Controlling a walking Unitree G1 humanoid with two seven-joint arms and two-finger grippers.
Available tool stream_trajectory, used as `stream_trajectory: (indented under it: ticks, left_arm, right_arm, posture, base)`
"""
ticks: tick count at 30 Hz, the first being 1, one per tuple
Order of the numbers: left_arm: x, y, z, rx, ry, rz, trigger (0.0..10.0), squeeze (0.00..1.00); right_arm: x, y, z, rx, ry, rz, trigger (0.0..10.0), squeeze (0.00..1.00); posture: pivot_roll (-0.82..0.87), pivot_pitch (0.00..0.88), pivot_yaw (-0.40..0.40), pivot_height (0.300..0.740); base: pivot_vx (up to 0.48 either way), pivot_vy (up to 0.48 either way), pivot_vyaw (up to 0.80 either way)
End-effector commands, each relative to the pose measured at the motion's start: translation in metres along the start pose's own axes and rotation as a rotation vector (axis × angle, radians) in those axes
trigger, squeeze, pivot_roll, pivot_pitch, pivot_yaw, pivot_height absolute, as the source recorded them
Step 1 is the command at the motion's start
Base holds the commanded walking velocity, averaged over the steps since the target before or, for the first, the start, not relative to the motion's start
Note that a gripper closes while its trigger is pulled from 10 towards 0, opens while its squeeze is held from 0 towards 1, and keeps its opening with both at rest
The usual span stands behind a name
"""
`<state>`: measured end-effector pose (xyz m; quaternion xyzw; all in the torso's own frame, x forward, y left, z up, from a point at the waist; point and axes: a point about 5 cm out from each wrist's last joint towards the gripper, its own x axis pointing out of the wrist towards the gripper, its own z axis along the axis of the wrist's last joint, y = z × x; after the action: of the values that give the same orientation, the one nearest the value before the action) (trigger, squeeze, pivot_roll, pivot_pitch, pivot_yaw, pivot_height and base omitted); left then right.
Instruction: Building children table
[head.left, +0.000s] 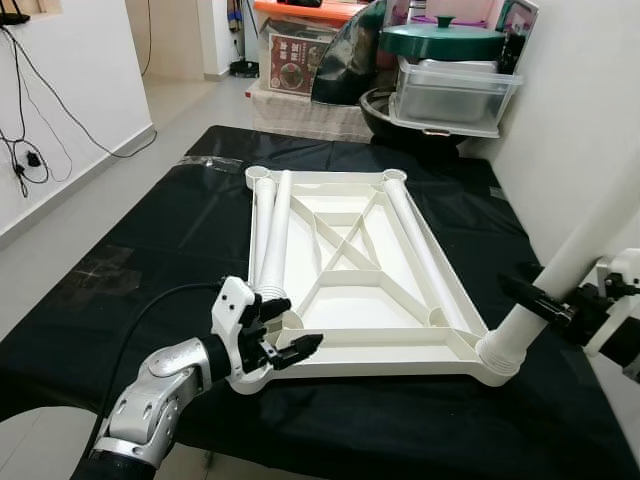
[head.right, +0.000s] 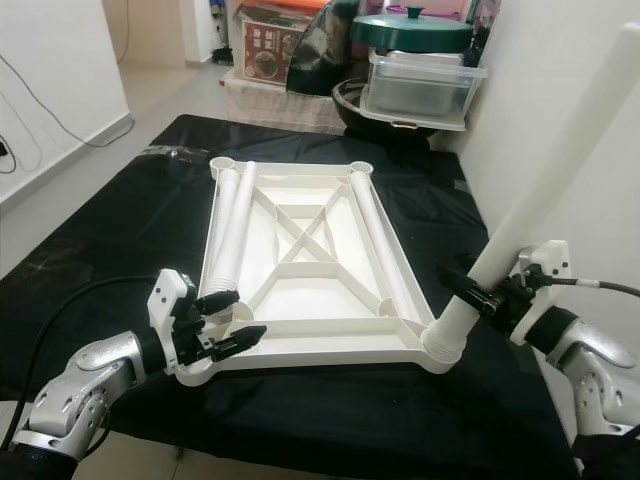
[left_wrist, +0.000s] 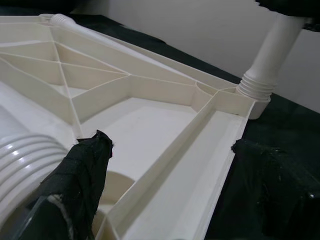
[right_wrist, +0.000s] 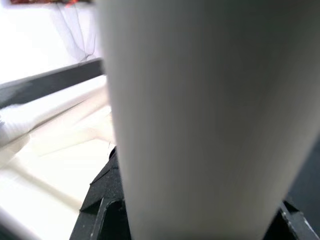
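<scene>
On the black cloth lay the upturned white tabletop, dark margin on every side. Right gripper was clamped around a leg seated tilted in the near right corner; left gripper, fingers parted, straddled the near left rim.

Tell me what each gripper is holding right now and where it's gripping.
The right gripper clamps the upright table leg low on its shaft, just above the threaded end. The left gripper straddles the tabletop's near corner rim.
</scene>
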<state>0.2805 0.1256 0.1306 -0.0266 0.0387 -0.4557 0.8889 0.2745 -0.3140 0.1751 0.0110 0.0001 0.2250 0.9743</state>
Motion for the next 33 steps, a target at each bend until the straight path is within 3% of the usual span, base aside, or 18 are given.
stream_trajectory:
  ticks: [1,2,4,7,9,12,15,17,18,19,20,21,24,25,27,28,29,33]
  left_arm:
    - [0.003,-0.002,-0.002,0.004,0.004,-0.008,10.0,0.00]
    - [0.003,-0.002,-0.002,0.004,0.004,-0.008,10.0,0.00]
    - [0.002,-0.001,-0.002,0.006,0.005,-0.003,10.0,0.00]
    - [0.001,-0.001,-0.003,0.005,0.004,-0.001,10.0,0.00]
    - [-0.001,-0.002,-0.004,0.004,0.008,0.003,10.0,0.00]
    - [-0.001,-0.002,-0.004,0.004,0.009,0.002,10.0,0.00]
    - [0.001,-0.001,-0.002,0.007,0.008,-0.002,10.0,0.00]
    - [0.001,-0.001,-0.002,0.008,0.008,-0.002,10.0,0.00]
    - [0.002,0.000,-0.002,0.009,0.007,-0.001,10.0,0.00]
    - [0.002,0.000,-0.002,0.009,0.007,-0.001,10.0,0.00]
    - [0.002,0.000,-0.002,0.010,0.007,-0.001,10.0,0.00]
    - [0.002,0.000,-0.002,0.010,0.006,-0.001,10.0,0.00]
    - [0.004,-0.001,-0.003,0.005,0.000,-0.002,10.0,0.00]
    - [0.005,-0.002,-0.003,0.003,-0.001,-0.002,10.0,0.00]
    - [0.005,-0.002,-0.003,0.003,-0.001,-0.002,10.0,0.00]
    - [0.005,-0.002,-0.003,0.001,-0.002,-0.003,10.0,0.00]
    - [0.005,-0.002,-0.003,0.001,-0.002,-0.003,10.0,0.00]
    - [0.009,-0.004,-0.004,-0.003,0.000,-0.017,10.0,0.00]
  right_arm:
    - [-0.001,-0.007,-0.014,-0.004,0.065,-0.152,0.0,0.00]
    - [-0.001,-0.007,-0.014,-0.004,0.065,-0.152,0.0,0.00]
    - [0.000,-0.013,-0.022,0.118,0.050,-0.514,0.0,0.00]
    - [0.000,-0.004,-0.025,0.166,0.043,-0.654,0.0,0.00]
    - [0.008,0.037,-0.029,0.293,-0.023,-0.860,0.0,0.00]
    - [0.013,0.056,-0.029,0.310,-0.029,-0.897,0.0,0.00]
    - [0.049,0.103,-0.018,0.260,0.002,-0.801,0.0,0.00]
    - [0.052,0.105,-0.016,0.248,0.006,-0.789,0.0,0.00]
    - [0.055,0.107,-0.013,0.234,0.018,-0.764,4.2,0.00]
    - [0.055,0.107,-0.013,0.234,0.018,-0.764,4.2,0.00]
    - [0.056,0.106,-0.006,0.240,-0.023,-0.741,10.0,0.21]
    - [0.056,0.106,0.001,0.240,-0.043,-0.715,10.0,1.00]
    - [0.053,0.106,0.021,0.231,-0.092,-0.590,10.0,0.99]
    - [0.051,0.106,0.028,0.214,-0.109,-0.547,10.0,0.70]
    - [0.051,0.106,0.028,0.214,-0.109,-0.547,10.0,0.70]
    - [0.049,0.105,0.034,0.197,-0.137,-0.488,10.0,0.00]
    - [0.049,0.105,0.034,0.197,-0.137,-0.488,10.0,0.00]
    - [0.023,0.110,0.023,0.144,-0.119,0.048,10.0,0.00]
  posture:
    - [0.13,0.000,-0.115,0.740]
    - [0.13,0.000,-0.115,0.740]
    - [0.12,0.000,-0.117,0.740]
    - [0.13,0.000,-0.118,0.740]
    - [0.13,0.000,-0.112,0.740]
    - [0.13,0.000,-0.112,0.740]
    - [0.12,0.000,-0.105,0.740]
    - [0.12,0.000,-0.105,0.740]
    - [0.12,0.000,-0.105,0.740]
    - [0.12,0.000,-0.105,0.740]
    - [0.12,0.000,-0.105,0.740]
    - [0.11,0.000,-0.106,0.740]
    - [0.11,0.000,-0.106,0.740]
    - [0.11,0.000,-0.106,0.740]
    - [0.11,0.000,-0.106,0.740]
    - [0.11,0.000,-0.105,0.740]
    - [0.11,0.000,-0.105,0.740]
    - [0.10,0.000,-0.102,0.740]
  base:
    - [0.000,0.000,0.00]
    - [0.000,0.000,0.00]
    - [0.000,0.000,0.00]
    - [0.000,0.000,0.00]
    - [0.000,0.000,0.00]
    - [0.000,0.000,0.00]
    - [0.000,0.000,0.00]
    - [0.000,0.000,0.00]
    - [0.000,0.000,0.00]
    - [0.000,0.000,0.00]
    - [0.000,0.000,0.00]
    - [0.000,0.000,0.00]
    - [0.000,0.000,0.00]
    - [0.000,0.000,0.00]
    - [0.000,0.000,0.00]
    - [0.000,0.000,0.00]
    - [0.000,0.000,0.00]
    - [0.000,0.000,0.00]
